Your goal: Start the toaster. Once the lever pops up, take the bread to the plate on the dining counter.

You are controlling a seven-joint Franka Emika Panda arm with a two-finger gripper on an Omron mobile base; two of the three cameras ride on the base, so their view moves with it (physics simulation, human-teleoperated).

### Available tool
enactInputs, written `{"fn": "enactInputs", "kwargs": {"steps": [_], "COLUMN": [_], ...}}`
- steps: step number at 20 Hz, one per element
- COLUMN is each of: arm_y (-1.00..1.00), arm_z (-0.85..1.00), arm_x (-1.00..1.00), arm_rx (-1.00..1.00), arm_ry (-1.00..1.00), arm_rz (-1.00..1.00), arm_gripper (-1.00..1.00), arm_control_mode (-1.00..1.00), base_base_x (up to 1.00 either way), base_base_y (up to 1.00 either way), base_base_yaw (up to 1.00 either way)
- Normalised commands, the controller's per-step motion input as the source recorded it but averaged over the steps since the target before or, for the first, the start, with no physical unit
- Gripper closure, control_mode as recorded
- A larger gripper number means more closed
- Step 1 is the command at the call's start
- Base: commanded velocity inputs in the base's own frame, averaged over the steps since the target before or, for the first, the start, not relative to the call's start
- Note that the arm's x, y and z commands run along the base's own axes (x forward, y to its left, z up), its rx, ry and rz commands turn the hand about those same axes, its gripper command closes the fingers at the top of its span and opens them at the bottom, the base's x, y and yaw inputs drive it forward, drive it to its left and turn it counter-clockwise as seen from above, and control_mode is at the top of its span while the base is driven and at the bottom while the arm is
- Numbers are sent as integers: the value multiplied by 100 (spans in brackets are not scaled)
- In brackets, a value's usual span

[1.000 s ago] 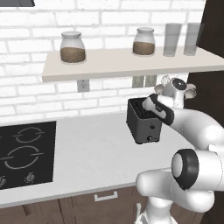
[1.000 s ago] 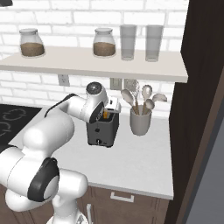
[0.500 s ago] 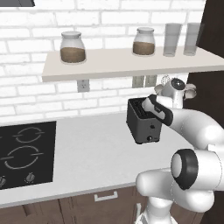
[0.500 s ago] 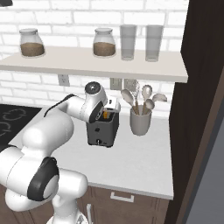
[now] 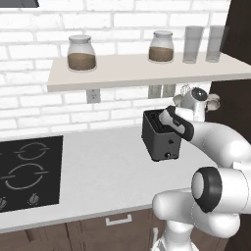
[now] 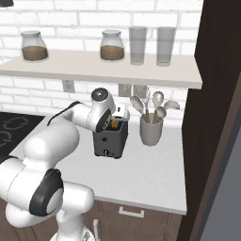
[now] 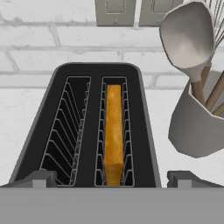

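**One slice sitting in the toaster, gripper spread wide above it**

One slice of bread (image 7: 113,131) is standing on edge in the right-hand slot of the toaster (image 7: 94,127) as the hand view looks down on it, its golden-brown crust facing up; the slot beside it is showing just its wire guides. The gripper (image 7: 111,178) is hovering directly over the toaster's top with its jaws standing wide apart, one fingertip at each lower corner of the hand view, outside both slots and holding nothing.

The toaster is resting on the grey countertop (image 5: 98,171) near the white brick wall (image 5: 117,19), and its small round knob (image 5: 168,155) is showing low on the front face. In the right base view a sliver of orange bread (image 6: 113,124) is peeking out of the toaster (image 6: 110,140) just under the hand.

Just beside the toaster, a grey crock (image 6: 151,132) is holding wooden spoons (image 6: 158,113) and a whisk; in the hand view one spoon bowl (image 7: 188,39) is looming large to the right. Two outlet plates (image 7: 133,12) are sitting on the wall behind. Well apart on the same counter, a black cooktop (image 5: 27,171) is lying. Above, a shelf (image 5: 147,71) is carrying two jars (image 5: 81,53) and two glasses (image 5: 193,44).
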Motion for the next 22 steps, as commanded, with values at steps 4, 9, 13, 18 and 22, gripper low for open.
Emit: {"fn": "enactInputs", "kwargs": {"steps": [4,9,13,18,22], "arm_y": [0,0,0,0,0], "arm_z": [0,0,0,0,0], "arm_x": [0,0,0,0,0], "arm_rx": [0,0,0,0,0], "arm_ry": [0,0,0,0,0], "arm_rz": [0,0,0,0,0], "arm_gripper": [-100,-100,-100,-100,-100], "arm_control_mode": [-100,-100,-100,-100,-100], "base_base_x": [0,0,0,0,0], "base_base_y": [0,0,0,0,0], "base_base_yaw": [0,0,0,0,0]}}
